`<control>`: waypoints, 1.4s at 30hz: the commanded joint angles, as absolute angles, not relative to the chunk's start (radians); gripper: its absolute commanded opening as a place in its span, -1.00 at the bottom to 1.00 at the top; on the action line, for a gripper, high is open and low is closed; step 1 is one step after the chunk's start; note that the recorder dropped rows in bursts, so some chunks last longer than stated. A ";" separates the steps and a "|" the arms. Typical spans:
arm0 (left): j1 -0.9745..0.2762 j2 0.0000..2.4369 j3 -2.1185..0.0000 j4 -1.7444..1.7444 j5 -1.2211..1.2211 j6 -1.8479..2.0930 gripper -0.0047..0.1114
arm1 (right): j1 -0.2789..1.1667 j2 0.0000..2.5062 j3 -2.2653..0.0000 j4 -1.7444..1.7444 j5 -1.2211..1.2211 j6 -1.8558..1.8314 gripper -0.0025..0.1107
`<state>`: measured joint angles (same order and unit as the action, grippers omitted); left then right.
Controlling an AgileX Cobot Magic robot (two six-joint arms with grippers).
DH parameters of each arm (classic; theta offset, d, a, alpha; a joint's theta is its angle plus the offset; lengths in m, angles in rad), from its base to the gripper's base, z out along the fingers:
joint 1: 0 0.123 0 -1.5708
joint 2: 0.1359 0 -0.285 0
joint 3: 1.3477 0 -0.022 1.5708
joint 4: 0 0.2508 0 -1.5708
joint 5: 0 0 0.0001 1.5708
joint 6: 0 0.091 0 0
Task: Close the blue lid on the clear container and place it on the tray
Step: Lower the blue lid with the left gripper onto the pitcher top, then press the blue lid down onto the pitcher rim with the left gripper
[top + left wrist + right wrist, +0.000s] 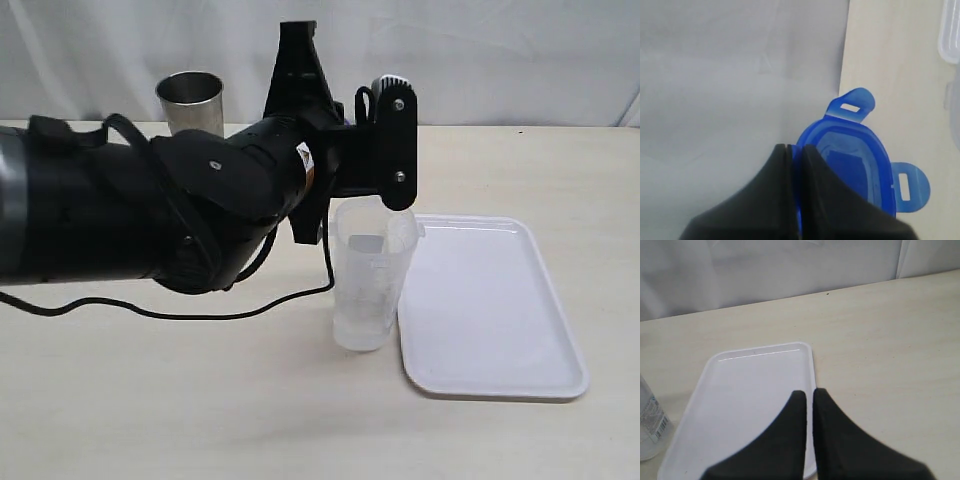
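Nearest the lens, the left arm (150, 215) is seen stretched across the table (150, 420), its black bulk filling the left of the exterior view. On the right of that view the tray (490, 300) is laid flat on the table. The clear container (368, 275) is stood upright and open-topped just beside the tray's left edge, outside its rim; whether they touch cannot be told. A steel cup (190, 100) is set at the back, well apart. The blue lid (855, 150) is gripped by one edge in the left tool (795, 148), which is seen just above the container's rim. The right tool (809, 392) is closed on nothing, short of the tray's near end.
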<state>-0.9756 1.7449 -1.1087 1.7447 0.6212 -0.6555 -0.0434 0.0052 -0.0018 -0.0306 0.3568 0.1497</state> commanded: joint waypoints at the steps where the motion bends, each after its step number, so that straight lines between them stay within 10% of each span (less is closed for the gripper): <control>1: -0.961 1.776 -1.122 1.744 0.612 -0.710 -0.92 | -0.044 0.000 0.000 -0.030 0.353 0.151 -0.88; 42: -1.187 1.742 -1.175 1.681 0.705 -0.645 -0.92 | -0.044 0.000 0.000 -0.030 0.353 0.151 -0.88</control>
<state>-1.1831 1.7516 -1.1679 1.7080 0.6745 -0.6489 -0.0434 0.0052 -0.0018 -0.0306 0.3568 0.1497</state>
